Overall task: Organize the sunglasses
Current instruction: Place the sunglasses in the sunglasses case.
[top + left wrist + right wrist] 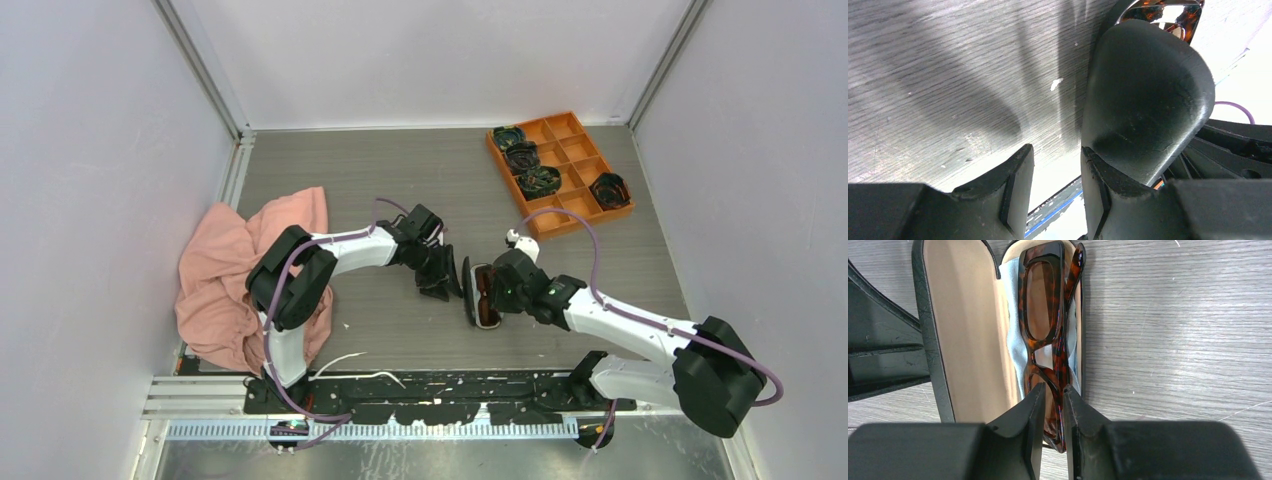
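The sunglasses (1048,315), a folded pair with a dark tortoiseshell frame and reddish-brown lenses, lie in the base of the open black case on a light blue cloth (1015,335). The tan-lined lid (968,330) stands open to the left. My right gripper (1053,390) is closing on the near end of the frame. In the top view the sunglasses (487,300) sit mid-table, with the right gripper (500,290) on them. My left gripper (1055,150) is open and holds nothing; the black outside of the case lid (1143,100) lies against its right finger. In the top view the left gripper (440,282) sits just left of the case.
An orange compartment tray (575,150) at the back right holds several dark coiled bundles (540,180). A crumpled pink cloth (230,270) lies at the left beside the left arm. A thin white strand (345,360) lies near the front rail.
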Controlling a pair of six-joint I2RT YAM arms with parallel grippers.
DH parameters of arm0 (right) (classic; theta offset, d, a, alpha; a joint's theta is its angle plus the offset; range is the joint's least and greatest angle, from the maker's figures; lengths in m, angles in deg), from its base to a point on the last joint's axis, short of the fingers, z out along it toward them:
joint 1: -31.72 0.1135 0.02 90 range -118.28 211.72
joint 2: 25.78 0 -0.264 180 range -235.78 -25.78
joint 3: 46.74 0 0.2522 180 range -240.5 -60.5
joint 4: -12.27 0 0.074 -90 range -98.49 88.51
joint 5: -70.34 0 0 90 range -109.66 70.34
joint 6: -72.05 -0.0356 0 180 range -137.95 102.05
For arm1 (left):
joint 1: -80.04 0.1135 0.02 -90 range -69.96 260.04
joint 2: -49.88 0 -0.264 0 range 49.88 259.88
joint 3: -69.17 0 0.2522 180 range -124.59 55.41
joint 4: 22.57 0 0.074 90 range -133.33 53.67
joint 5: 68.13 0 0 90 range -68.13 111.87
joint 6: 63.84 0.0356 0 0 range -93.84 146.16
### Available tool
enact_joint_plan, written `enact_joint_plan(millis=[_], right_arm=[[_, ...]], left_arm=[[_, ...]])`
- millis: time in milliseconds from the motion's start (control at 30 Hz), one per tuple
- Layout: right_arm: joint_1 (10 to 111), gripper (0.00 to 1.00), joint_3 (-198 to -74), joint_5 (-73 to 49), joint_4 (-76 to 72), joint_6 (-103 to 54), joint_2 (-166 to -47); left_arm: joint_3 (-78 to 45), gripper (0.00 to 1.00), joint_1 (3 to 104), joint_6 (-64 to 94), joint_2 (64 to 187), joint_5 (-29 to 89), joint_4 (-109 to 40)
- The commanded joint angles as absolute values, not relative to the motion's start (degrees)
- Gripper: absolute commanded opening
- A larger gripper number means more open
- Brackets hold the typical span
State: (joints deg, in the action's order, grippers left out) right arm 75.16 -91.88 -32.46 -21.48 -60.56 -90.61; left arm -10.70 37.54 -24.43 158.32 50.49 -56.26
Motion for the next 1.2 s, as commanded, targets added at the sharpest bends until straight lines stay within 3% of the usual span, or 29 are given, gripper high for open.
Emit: enact_joint_plan(millis=[0, 533, 1167], right_arm=[[75.3, 0.24, -91.7, -33.8, -20.3, -61.2, -89.0], [74.9, 0.05, -88.2, -32.0, -16.0, -61.6, -87.3], [73.3, 0.06, -77.2, -23.9, 2.1, -62.5, -85.5]], left_arm=[[-11.9, 0.41, 37.3, -24.6, 158.0, 52.0, -54.6], [-11.6, 0.41, 37.3, -24.8, 158.1, 52.3, -54.1], [-11.8, 0.41, 37.2, -24.8, 158.6, 52.7, -54.1]])
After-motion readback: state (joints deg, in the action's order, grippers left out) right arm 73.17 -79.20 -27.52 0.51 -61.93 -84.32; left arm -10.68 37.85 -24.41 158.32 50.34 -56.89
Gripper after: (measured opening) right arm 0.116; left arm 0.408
